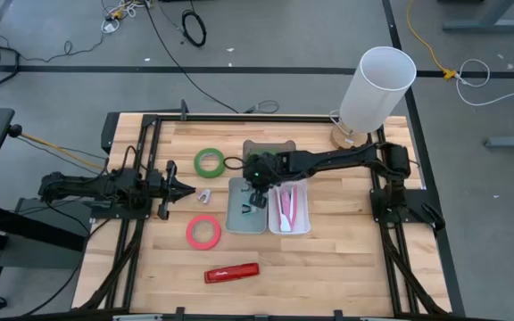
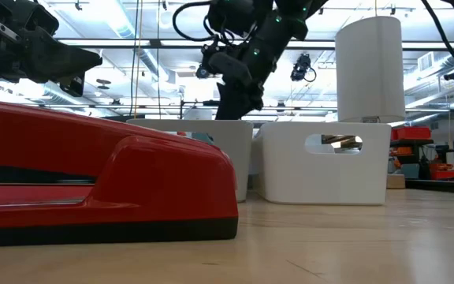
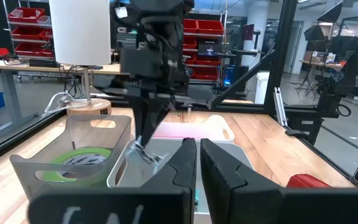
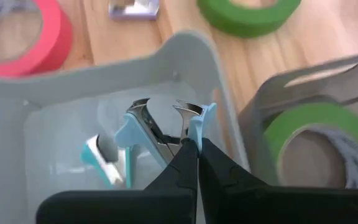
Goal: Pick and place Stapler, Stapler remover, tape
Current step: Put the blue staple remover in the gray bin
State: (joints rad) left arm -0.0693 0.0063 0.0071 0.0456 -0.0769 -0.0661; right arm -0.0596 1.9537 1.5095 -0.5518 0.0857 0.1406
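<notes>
Two black jointed arms [image 1: 346, 160], tapered dark end effector [image 4: 194, 149], green indicator lights

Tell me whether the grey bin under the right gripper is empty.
Not empty. A teal staple remover lies in the grey bin, and the right gripper holds a light-blue staple remover just above its floor.

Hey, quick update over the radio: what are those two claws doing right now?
Right claw shut on blue staple remover, over grey bin. Left claw shut, idle at table's left. Red stapler untouched, nothing blocking.
</notes>
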